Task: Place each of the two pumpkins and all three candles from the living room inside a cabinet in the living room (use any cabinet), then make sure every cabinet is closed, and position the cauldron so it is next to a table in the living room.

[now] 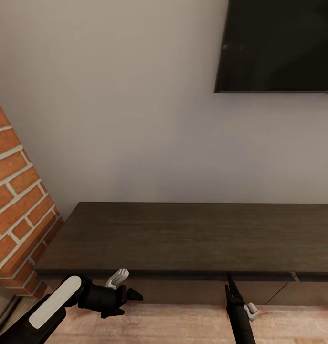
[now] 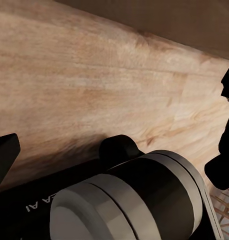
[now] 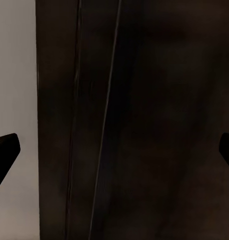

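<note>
- With the right pincer spread wide at the cabinet front's top edge, hook a drawer lip squarely, then pull straight.
- Left pincer: it is spread wide.

Cabinet: right end cut by head-view edge, drawer fronts mostly hidden beneath its top; wall screen: cropped at top and right; right pincer: jaws wide open

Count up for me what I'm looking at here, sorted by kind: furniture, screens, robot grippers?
Cabinet: 1
Screen: 1
Grippers: 2, left gripper and right gripper
Total: 4
</note>
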Tool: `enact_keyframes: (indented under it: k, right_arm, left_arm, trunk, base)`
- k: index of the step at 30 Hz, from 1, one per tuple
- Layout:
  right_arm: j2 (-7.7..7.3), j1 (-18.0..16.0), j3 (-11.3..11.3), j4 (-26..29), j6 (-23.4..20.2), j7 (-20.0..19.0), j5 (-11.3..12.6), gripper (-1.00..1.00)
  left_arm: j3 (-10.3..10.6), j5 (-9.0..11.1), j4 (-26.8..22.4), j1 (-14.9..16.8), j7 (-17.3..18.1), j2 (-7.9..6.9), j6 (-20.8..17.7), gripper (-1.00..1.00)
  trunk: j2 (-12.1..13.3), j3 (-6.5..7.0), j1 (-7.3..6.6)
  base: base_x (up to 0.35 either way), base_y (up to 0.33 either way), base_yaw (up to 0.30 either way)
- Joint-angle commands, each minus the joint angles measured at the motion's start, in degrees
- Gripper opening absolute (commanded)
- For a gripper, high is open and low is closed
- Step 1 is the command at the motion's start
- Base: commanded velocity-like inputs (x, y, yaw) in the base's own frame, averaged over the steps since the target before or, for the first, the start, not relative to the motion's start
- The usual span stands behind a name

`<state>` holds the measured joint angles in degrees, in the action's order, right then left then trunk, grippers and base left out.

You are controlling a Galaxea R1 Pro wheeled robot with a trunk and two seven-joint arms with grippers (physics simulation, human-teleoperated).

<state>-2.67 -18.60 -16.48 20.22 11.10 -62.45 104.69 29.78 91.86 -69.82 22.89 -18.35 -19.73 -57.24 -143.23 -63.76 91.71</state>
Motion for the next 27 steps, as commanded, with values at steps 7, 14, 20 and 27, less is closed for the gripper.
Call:
enact_keyframes:
  k: [7, 14, 20, 27]
  right_arm:
    - [-0.05, 0.0, -0.5, 0.0, 0.3, -0.1, 0.4, 1.00]
    - [-0.05, 0.0, -0.6, 0.0, 0.3, -0.1, 0.5, 1.00]
    - [-0.05, 0.0, -0.6, 0.0, 0.3, -0.1, 0.5, 1.00]
    - [-0.05, 0.0, -0.6, -0.1, 0.3, -0.1, 0.4, 1.00]
  left_arm:
    - [0.1, 0.6, -0.1, 0.0, -0.5, -0.04, 0.0, 1.00]
    - [0.1, 0.6, -0.1, 0.0, -0.5, -0.12, 0.0, 1.00]
    - [0.1, 0.6, -0.1, 0.0, -0.5, -0.07, 0.0, 1.00]
    - [0.1, 0.6, -0.1, 0.0, -0.5, -0.09, 0.0, 1.00]
  trunk:
    - [0.0, -0.05, -0.01]
    - [0.0, -0.05, -0.01]
    - [0.0, -0.05, -0.01]
    - [0.0, -0.05, -0.01]
  base:
    - [0.055, 0.000, 0.000]
    - [0.039, 0.000, 0.000]
    - [0.010, 0.000, 0.000]
    - [0.000, 0.000, 0.000]
